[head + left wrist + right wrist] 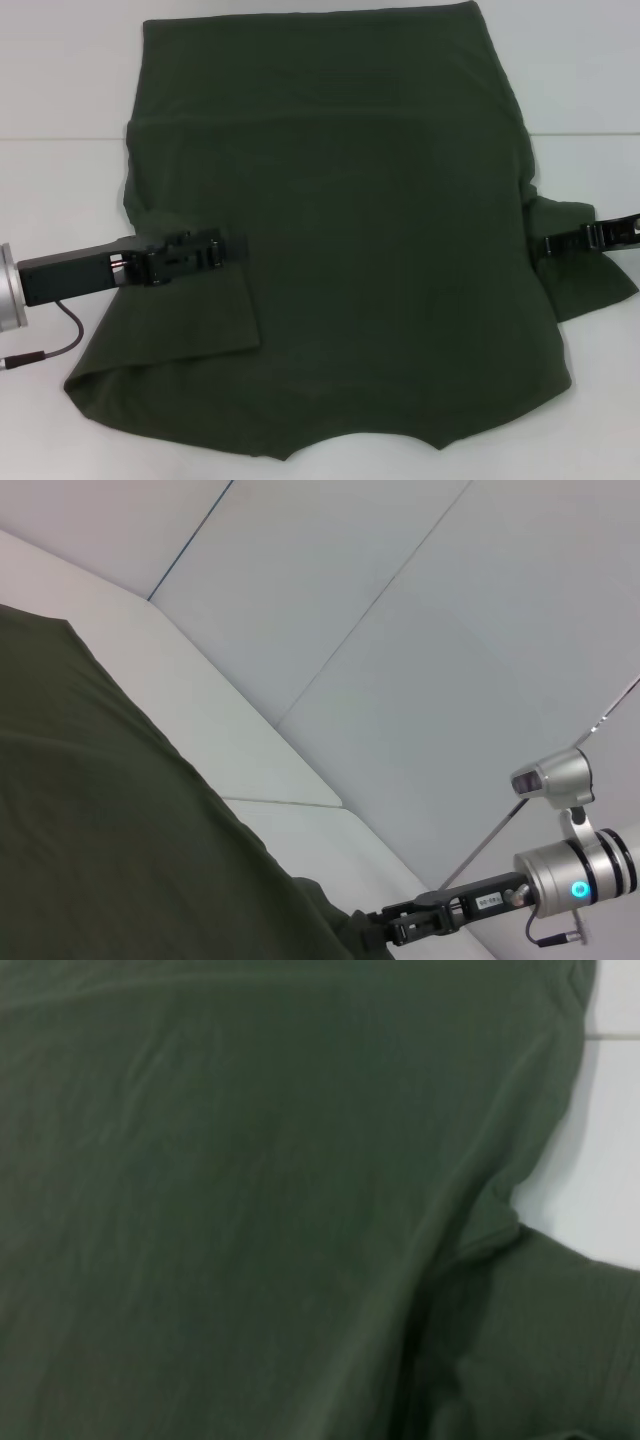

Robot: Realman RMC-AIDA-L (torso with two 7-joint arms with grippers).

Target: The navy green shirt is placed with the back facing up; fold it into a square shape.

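Nearest us in the head view, the navy green shirt is lying flat on the white table. We are watching the left gripper hovering over its folded-in sleeve, jaw state indiscernible. Left wrist view: the right gripper is meeting the shirt's edge, jaw state likewise indiscernible. Right wrist view: cloth is filling the frame.

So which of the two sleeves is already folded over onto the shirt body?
The sleeve on the robot's left, under the left pincer, lies folded onto the navy green shirt. The right sleeve is spread on the table.
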